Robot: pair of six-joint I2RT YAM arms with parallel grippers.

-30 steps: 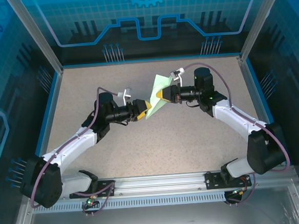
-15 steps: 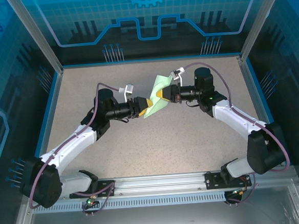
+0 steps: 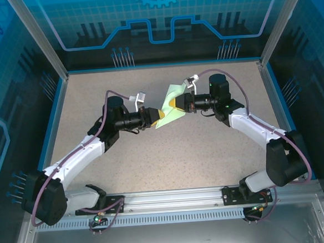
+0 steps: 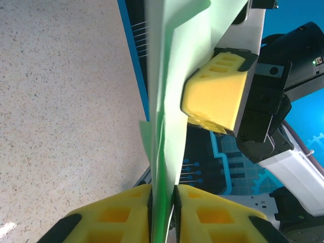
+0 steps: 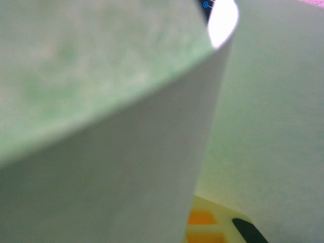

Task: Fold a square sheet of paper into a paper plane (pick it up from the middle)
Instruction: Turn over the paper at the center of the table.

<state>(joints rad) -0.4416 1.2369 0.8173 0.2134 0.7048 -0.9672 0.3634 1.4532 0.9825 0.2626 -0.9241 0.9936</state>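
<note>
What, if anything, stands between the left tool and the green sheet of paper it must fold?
Nothing visible does. The left tool has its yellow fingers pinched directly on an edge of the sheet of paper, while the right tool grips it from the opposite side.

No legible text, label, brand, number or sign on anything in view.
</note>
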